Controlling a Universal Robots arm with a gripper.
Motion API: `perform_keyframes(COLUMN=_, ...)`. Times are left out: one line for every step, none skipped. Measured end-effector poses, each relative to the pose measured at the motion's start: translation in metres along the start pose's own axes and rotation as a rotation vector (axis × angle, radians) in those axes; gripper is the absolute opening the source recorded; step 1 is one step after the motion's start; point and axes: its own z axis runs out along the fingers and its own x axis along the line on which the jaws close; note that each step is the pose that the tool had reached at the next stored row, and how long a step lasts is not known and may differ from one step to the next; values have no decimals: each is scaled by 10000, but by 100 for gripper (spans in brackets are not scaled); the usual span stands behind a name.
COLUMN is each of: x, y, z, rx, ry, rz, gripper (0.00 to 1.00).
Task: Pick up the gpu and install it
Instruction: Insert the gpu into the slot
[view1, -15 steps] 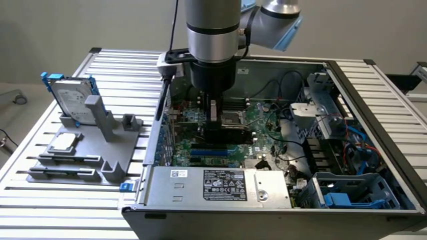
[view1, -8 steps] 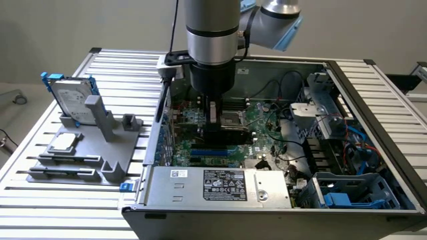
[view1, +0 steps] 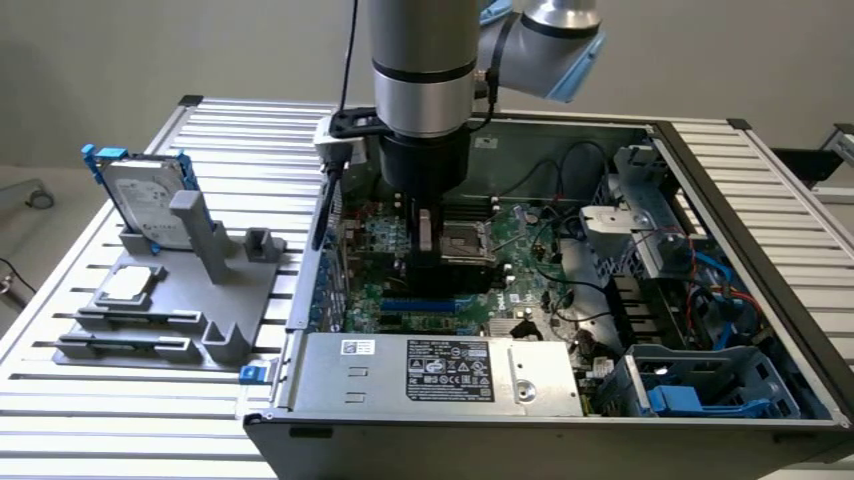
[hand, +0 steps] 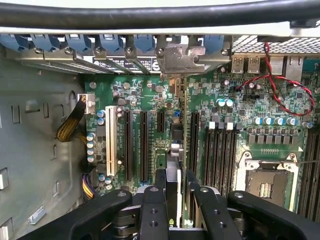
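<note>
The thin, edge-on gpu (hand: 176, 150) with its silver end bracket stands upright over the black expansion slots (hand: 142, 145) of the green motherboard (hand: 220, 90). The black gripper (hand: 176, 180) clamps it between half-closed jaws, inside the open grey metal computer case (hand: 35, 125).

1. The power supply (view1: 350, 388) carries a black label (view1: 450, 369) with white print and rows of small marks. None of it can be read.
2. A small white sticker (view1: 358, 347) beside that label shows a blue mark that is not legible.
3. No lettering on the motherboard (hand: 150, 95) can be read except the Dell logo.
</note>
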Motion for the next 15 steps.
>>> perform_keyframes(x=1, y=0, z=7, rx=-7, ry=-5, rz=0, gripper=27)
perform_keyframes(x=1, y=1, z=14, rx=-12, ry=-11, rz=0, gripper=27)
perform_keyframes(x=1, y=1, z=20, rx=-17, ry=-16, rz=0, gripper=27)
perform_keyframes(x=1, y=1, z=27, rx=-22, ry=-26, rz=0, gripper=27)
perform_keyframes(x=1, y=2, z=34, rx=-26, ry=-38, rz=1, gripper=27)
perform_keyframes(x=1, y=2, z=40, rx=-31, ry=-48, rz=1, gripper=27)
perform_keyframes(x=1, y=3, z=46, rx=-35, ry=-59, rz=2, gripper=27)
perform_keyframes(x=1, y=5, z=53, rx=-38, ry=-67, rz=2, gripper=27)
perform_keyframes(x=2, y=6, z=58, rx=-43, ry=-73, rz=2, gripper=27)
perform_keyframes(x=2, y=8, z=63, rx=-47, ry=-79, rz=1, gripper=27)
perform_keyframes(x=3, y=9, z=66, rx=-51, ry=-82, rz=1, gripper=27)
perform_keyframes(x=4, y=12, z=69, rx=-52, ry=-86, rz=1, gripper=27)
perform_keyframes(x=3, y=14, z=73, rx=-53, ry=-91, rz=2, gripper=27)
perform_keyframes(x=3, y=18, z=76, rx=-54, ry=-93, rz=2, gripper=27)
perform_keyframes(x=3, y=25, z=80, rx=-54, ry=-94, rz=3, gripper=27)
